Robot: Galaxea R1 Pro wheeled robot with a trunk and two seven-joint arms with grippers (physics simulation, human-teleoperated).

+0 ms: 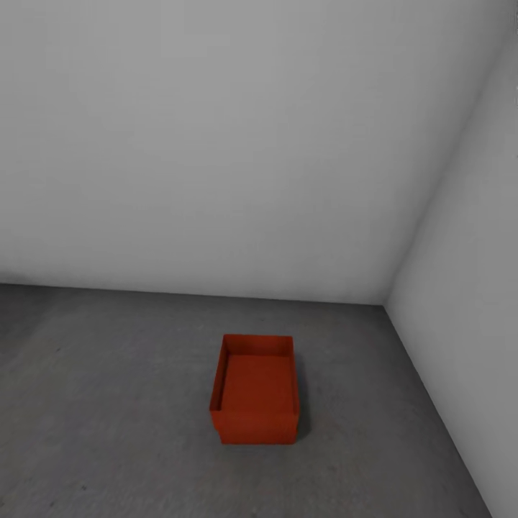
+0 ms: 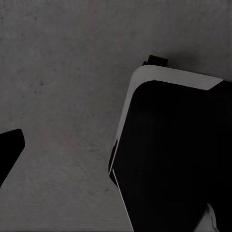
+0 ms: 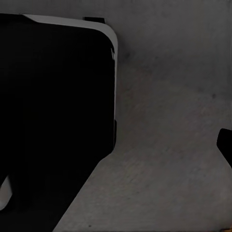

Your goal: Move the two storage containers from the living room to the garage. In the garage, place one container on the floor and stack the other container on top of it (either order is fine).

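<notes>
On the grey floor [image 1: 129, 403], near the corner where two white walls [image 1: 216, 144] meet, sits one orange-red box [image 1: 255, 392]. It is open on top, and nothing stands around it. Whether a second box is nested inside is hard to tell. Both wrist views look down at bare grey floor and a big black robot part [image 2: 174, 154]. I cannot tell if either hand is released or clenched.

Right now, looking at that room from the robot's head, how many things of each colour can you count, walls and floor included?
Orange-red: 1, an open box standing on the floor near the corner; whether it is one box or two stacked, I cannot tell.
White: 2, the back wall and the side wall.
Dark grey: 1, the concrete floor.
Total: 4.
</notes>
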